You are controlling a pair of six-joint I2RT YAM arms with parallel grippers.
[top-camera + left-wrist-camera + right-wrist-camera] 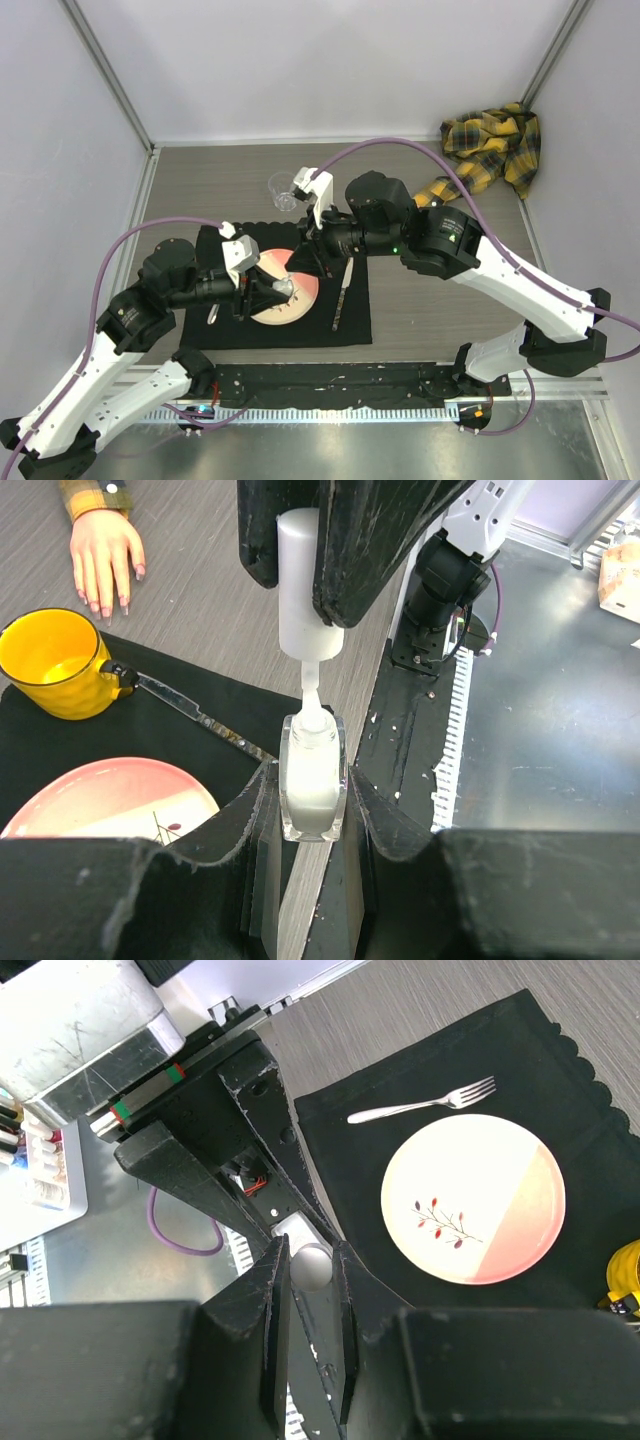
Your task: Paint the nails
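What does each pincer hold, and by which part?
The left pincer clamps the polish bottle by its glass sides; the right pincer grips the white cap by its barrel.

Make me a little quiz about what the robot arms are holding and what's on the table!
1. True or false: the left arm's jaws are shut on the polish bottle.
2. The white brush cap in the right arm's jaws is: A) screwed on tight, B) held above the bottle, C) lying flat on its side.
3. Fill in: the fork lies beside the ____.
Key: 1 true; 2 B; 3 plate.
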